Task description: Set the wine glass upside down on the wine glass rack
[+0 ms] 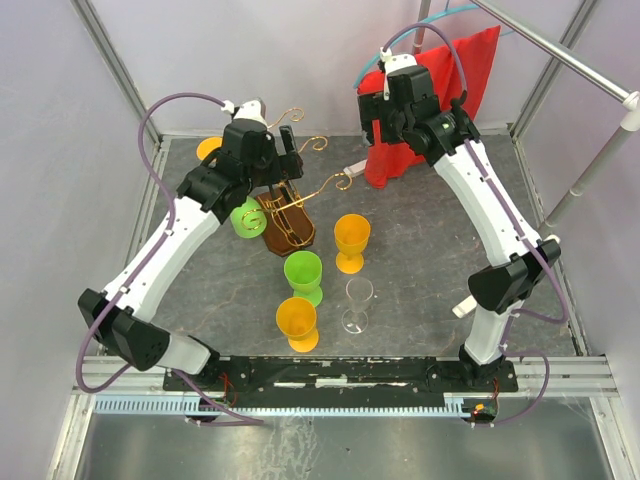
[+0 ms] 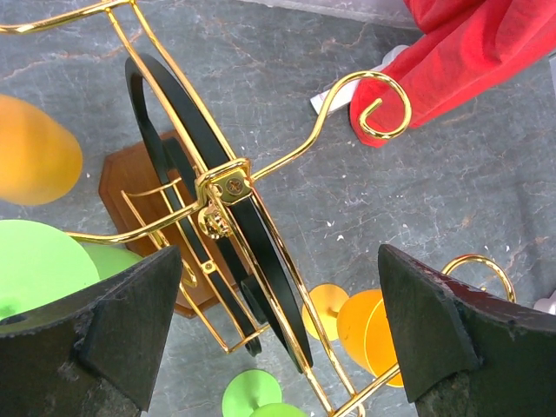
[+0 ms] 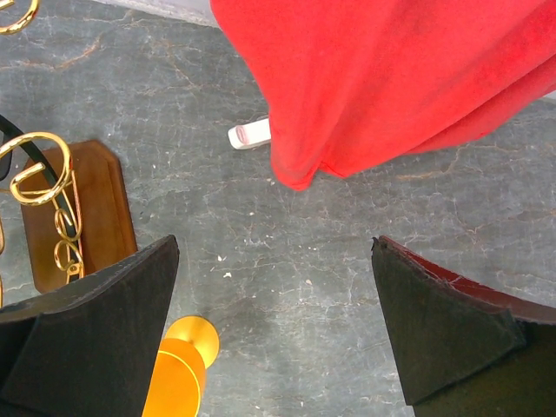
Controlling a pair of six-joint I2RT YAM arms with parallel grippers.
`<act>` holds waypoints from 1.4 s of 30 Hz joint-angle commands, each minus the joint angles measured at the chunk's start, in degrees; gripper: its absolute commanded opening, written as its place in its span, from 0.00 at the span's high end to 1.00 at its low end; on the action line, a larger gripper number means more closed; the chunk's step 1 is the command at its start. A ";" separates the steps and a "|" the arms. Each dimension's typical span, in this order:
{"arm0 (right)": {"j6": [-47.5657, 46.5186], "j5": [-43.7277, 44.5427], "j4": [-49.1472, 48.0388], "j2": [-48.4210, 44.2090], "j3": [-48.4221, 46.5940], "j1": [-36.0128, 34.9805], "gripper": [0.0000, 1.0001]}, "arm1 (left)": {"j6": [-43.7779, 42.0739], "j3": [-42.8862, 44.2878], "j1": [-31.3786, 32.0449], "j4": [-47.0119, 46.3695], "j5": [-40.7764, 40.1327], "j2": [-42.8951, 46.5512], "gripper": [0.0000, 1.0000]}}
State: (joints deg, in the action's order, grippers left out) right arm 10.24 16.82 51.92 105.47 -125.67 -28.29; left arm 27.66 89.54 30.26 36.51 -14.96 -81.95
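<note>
Spread wide and holding nothing, the left fingers point(image 2: 95, 347) hang above the wine glass rack point(image 2: 228, 187), which stands left of centre in the top view. Only the left wrist view shows the rack closely: a black band runs through its gold wires under a small gold clamp, one wire ends in a curl point(image 2: 382, 104) at the upper right, and the brown base lies below on the grey tabletop point(image 2: 417, 208). A green glass point(image 1: 247, 217) touches the rack's left side. Whether it hangs from a wire or only leans there, no view settles.

Only the top view shows the clear wine glass point(image 1: 357, 303). It stands upright on the tabletop, right of the rack and well apart from it, just beside another green glass point(image 1: 303, 275) and between two orange glasses point(image 1: 351, 240).

Further right, the right fingers point(image 3: 87, 339) are also spread wide and hold nothing. They hover beside a hanging red cloth point(image 3: 391, 78). The right wrist view shows a small white object point(image 3: 252, 133) lying at the cloth's lower edge, with the rack's base at the frame's left edge.
</note>
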 commanded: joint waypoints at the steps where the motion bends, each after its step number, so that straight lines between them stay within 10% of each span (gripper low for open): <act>1: 0.26 0.85 -2.50 -3.31 0.67 0.33 0.00 | 4.02 1.64 0.33 -1.34 0.75 -1.28 0.01; 42: -1.67 1.90 -4.72 -4.83 4.20 1.05 0.00 | 0.16 4.63 -12.28 -14.36 6.13 -13.23 0.01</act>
State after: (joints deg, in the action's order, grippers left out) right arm 8.93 17.87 49.76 102.91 -121.30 -27.57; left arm 30.35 91.61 18.33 28.67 -11.75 -94.61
